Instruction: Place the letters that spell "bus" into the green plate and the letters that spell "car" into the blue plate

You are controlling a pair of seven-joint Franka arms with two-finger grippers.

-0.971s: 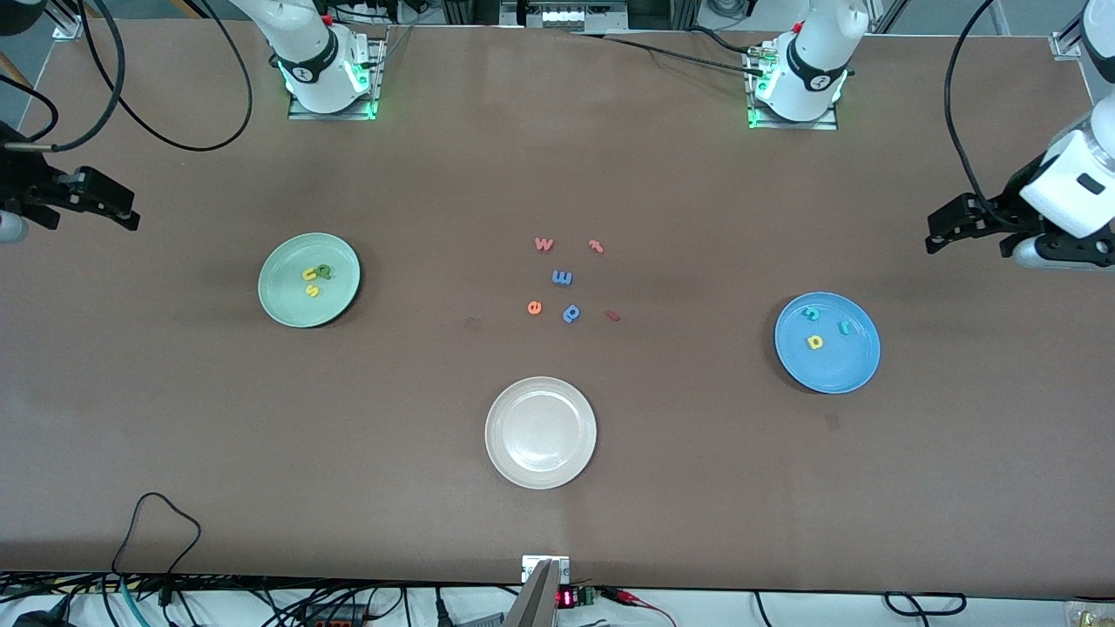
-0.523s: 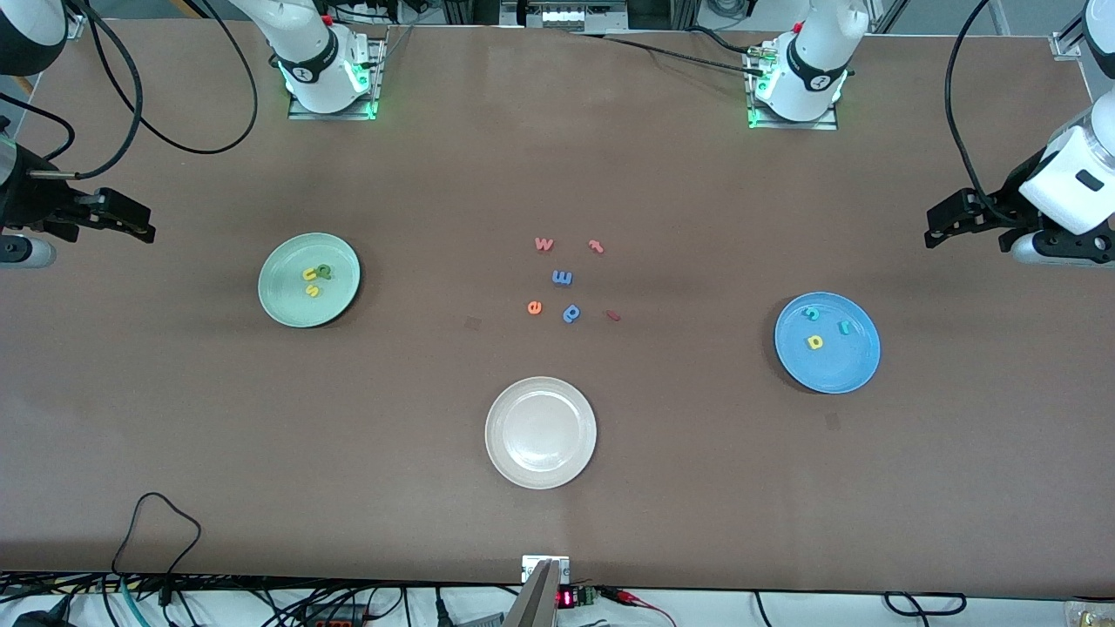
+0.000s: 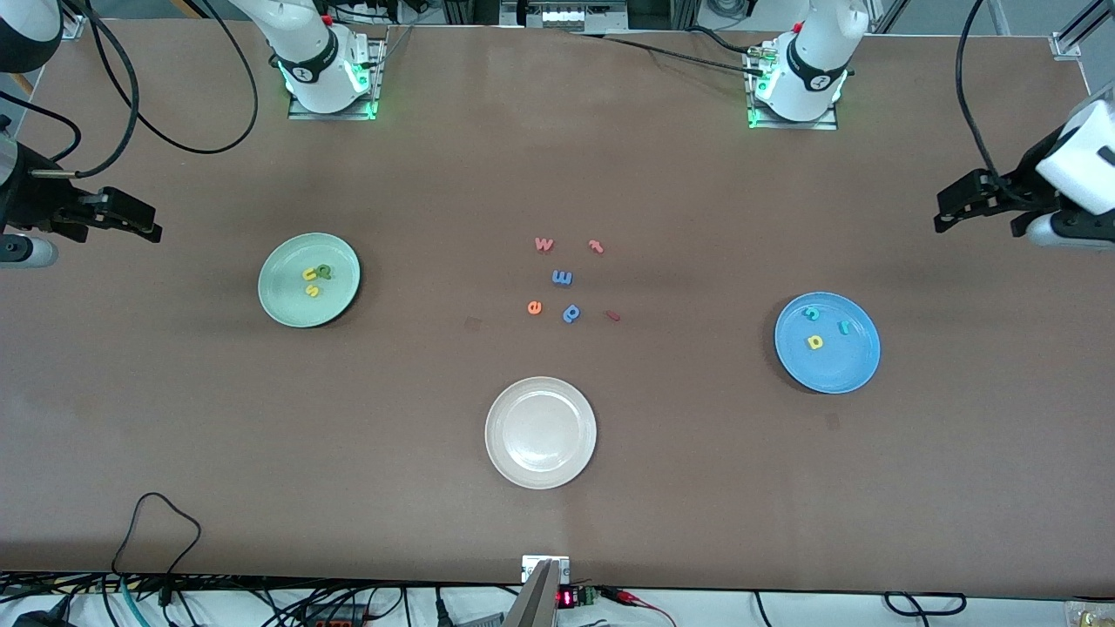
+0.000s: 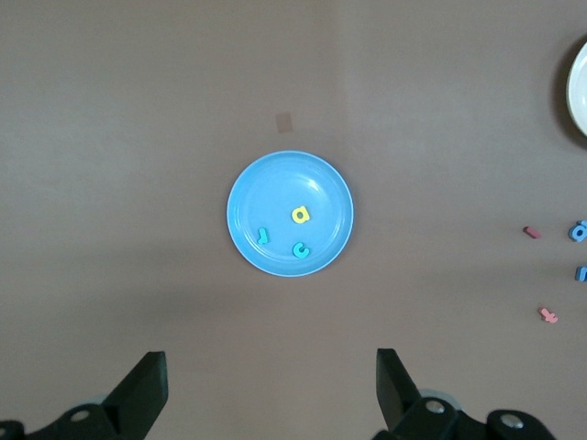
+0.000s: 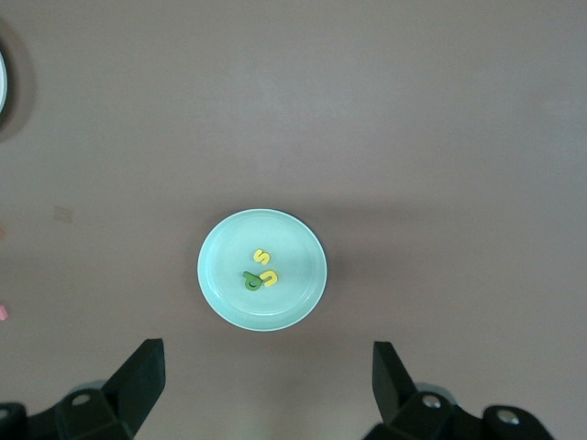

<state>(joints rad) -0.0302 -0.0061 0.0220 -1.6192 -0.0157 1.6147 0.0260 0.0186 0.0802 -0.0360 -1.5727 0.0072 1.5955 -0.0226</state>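
A: Start with the big things. What sits on the brown counter (image 3: pixel 679 174)?

B: Three round rimmed plates. The pale mint-green plate (image 3: pixel 309 279) lies toward the right arm's end, the bright sky-blue plate (image 3: pixel 827 342) toward the left arm's end, and an empty cream-white plate (image 3: pixel 540 433) lies between them, nearer the front camera.

A: And the arms?

B: Both are pulled out to the counter's ends and raised. The left gripper (image 3: pixel 956 211) hangs over bare counter at its end, jaws spread wide with nothing in them; the right gripper (image 3: pixel 131 219) hangs likewise at its own end, jaws apart and empty. I judge both are waiting clear so each wrist camera sees its plate whole.

A: The letters?

B: The green foam "b" (image 5: pixel 252 280), yellow "u" (image 5: pixel 269 277) and yellow "s" (image 5: pixel 262 257) lie clustered in the green plate. The teal "c" (image 4: pixel 300 249), yellow "a" (image 4: pixel 301 214) and teal hooked "r" (image 4: pixel 264 236) lie apart in the blue plate.

A: So it looks finished?

B: By my reading, yes. The leftovers stay mid-counter: a red "w" (image 3: pixel 543 244), a red "t" (image 3: pixel 596 246), a blue "m" (image 3: pixel 562 278), an orange "e" (image 3: pixel 535 306), a blue stem-and-loop letter (image 3: pixel 571 313) and a small red piece (image 3: pixel 613 316).
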